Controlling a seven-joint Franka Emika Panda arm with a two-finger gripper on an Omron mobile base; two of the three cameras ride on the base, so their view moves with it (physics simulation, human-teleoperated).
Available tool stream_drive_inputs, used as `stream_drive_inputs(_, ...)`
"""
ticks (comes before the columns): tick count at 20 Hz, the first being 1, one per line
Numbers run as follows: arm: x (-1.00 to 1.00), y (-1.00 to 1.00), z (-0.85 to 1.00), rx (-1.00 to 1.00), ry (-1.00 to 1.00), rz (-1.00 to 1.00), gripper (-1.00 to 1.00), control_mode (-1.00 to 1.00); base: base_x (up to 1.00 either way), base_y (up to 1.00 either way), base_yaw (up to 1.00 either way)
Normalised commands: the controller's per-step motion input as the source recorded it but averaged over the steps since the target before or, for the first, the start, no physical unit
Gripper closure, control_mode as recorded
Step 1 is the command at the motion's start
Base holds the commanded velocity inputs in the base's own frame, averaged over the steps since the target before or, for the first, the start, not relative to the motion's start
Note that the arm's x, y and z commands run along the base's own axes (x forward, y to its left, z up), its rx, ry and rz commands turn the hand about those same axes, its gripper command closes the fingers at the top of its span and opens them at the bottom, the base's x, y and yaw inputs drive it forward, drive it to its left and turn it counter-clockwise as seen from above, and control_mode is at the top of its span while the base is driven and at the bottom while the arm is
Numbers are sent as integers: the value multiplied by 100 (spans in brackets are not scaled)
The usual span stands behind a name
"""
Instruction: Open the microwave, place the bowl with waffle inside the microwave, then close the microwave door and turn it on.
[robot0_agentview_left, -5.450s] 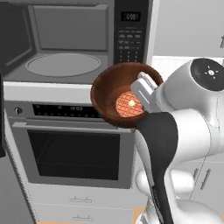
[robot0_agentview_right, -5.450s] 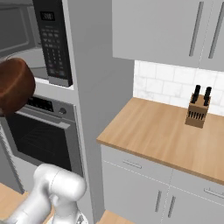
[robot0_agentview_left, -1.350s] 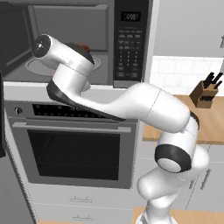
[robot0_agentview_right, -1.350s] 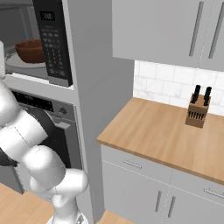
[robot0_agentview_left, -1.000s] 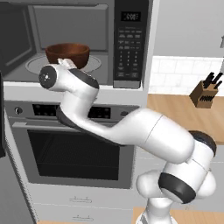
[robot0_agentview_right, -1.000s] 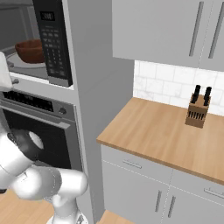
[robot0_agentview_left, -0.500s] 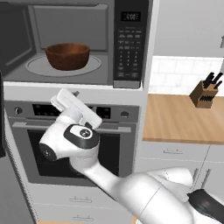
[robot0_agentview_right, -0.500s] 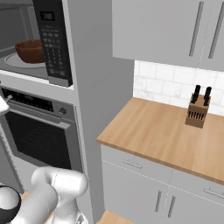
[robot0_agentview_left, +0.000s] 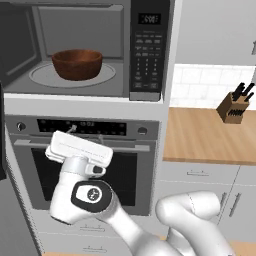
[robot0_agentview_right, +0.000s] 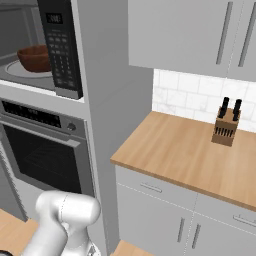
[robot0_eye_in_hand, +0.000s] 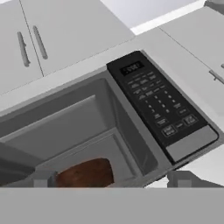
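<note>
Arm bent low, jaws spread wide, gripping nothing.

The microwave (robot0_agentview_left: 90, 50) stands open above the oven (robot0_agentview_left: 85, 165), its grey cavity exposed and its black keypad panel (robot0_agentview_left: 149, 50) at the right. The glossy reddish-brown bowl (robot0_agentview_left: 77, 63) sits upright on the round turntable (robot0_agentview_left: 42, 76) inside, near its middle, left of the keypad.

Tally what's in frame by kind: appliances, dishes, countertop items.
Appliances: 2, the microwave and the oven below it
Dishes: 1, the bowl on the turntable
Countertop items: 1, the knife block
Total: 4
</note>
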Motion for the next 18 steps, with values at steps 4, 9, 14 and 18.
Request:
stream_drive_inputs(4,-45,84,-12,-8,-26,0,-100,-100,0,0,0)
stream_drive_inputs(9,-3,51,-13,-3,-19,-2,-100,-100,0,0,0)
stream_drive_inputs(14,2,61,-12,0,-15,0,-100,-100,0,0,0)
stream_drive_inputs(18,13,63,-31,0,-14,0,-100,-100,0,0,0)
